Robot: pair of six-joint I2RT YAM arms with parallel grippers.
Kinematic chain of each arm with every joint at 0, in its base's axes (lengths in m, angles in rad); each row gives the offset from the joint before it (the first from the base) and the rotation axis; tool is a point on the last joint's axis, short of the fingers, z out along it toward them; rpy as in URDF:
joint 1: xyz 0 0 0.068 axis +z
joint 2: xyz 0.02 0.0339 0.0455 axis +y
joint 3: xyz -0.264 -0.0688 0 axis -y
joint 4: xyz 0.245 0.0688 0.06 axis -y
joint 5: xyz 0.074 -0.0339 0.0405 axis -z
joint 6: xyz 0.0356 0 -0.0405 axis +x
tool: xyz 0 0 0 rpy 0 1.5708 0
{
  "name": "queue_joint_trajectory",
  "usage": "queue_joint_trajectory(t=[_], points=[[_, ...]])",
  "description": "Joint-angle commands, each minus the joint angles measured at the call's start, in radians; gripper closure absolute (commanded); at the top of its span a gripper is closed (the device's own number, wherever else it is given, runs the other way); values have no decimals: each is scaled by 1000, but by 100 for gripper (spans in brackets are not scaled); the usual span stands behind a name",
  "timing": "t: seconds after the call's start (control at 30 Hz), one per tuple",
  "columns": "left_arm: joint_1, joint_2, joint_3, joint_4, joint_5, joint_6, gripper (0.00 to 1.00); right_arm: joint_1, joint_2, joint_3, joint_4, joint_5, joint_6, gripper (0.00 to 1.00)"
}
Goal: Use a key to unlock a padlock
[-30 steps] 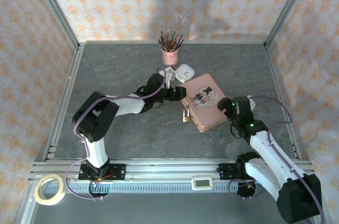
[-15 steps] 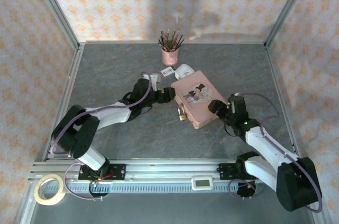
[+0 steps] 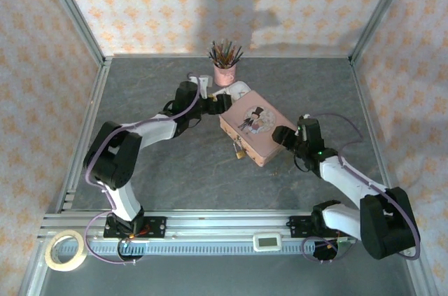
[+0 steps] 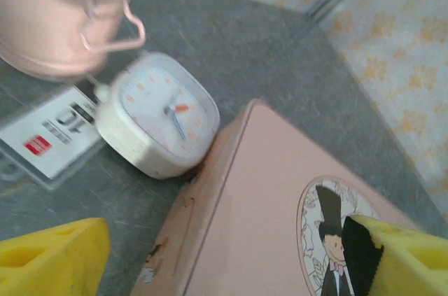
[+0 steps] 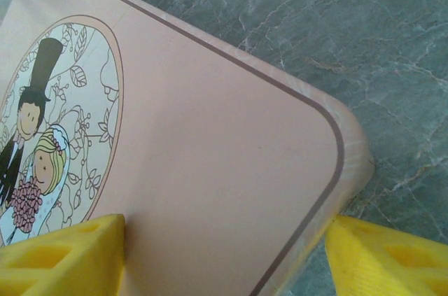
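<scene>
The small brass padlock (image 3: 239, 149) lies on the table against the near-left edge of the pink illustrated tin (image 3: 252, 127). The key is out of view. My left gripper (image 3: 220, 103) is open at the tin's far-left corner (image 4: 231, 191); one yellow fingertip (image 4: 49, 257) is over the table and the other is above the lid picture. My right gripper (image 3: 283, 135) is open astride the tin's right corner (image 5: 280, 170). Its right fingertip (image 5: 388, 261) touches the tin's wall, while its left one lies over the lid.
A white square clock (image 4: 157, 114) touches the tin's far edge, with a label card (image 4: 49, 135) beside it. A pink cup (image 3: 225, 72) of pencils stands behind them. A tape roll (image 3: 65, 250) and a small white meter (image 3: 267, 241) sit near the front rail.
The tin has slid up and left and turned, taking the padlock with it. The right gripper followed its right corner while narrowing. The left gripper drew back toward the cup and widened.
</scene>
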State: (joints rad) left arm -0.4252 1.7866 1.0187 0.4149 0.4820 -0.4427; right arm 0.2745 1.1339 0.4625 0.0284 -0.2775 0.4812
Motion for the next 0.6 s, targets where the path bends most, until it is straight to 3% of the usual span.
queue_joint_trajectory(t=[0.0, 0.23, 0.57], points=[[-54, 49, 30, -24, 47, 28, 13, 5, 9, 20, -2, 17, -27, 27], [-91, 79, -12, -4, 44, -6, 14, 5, 12, 25, -4, 20, -26, 27], [-125, -77, -233, 59, 44, -121, 22, 19, 4, 9, 18, -51, -22, 31]])
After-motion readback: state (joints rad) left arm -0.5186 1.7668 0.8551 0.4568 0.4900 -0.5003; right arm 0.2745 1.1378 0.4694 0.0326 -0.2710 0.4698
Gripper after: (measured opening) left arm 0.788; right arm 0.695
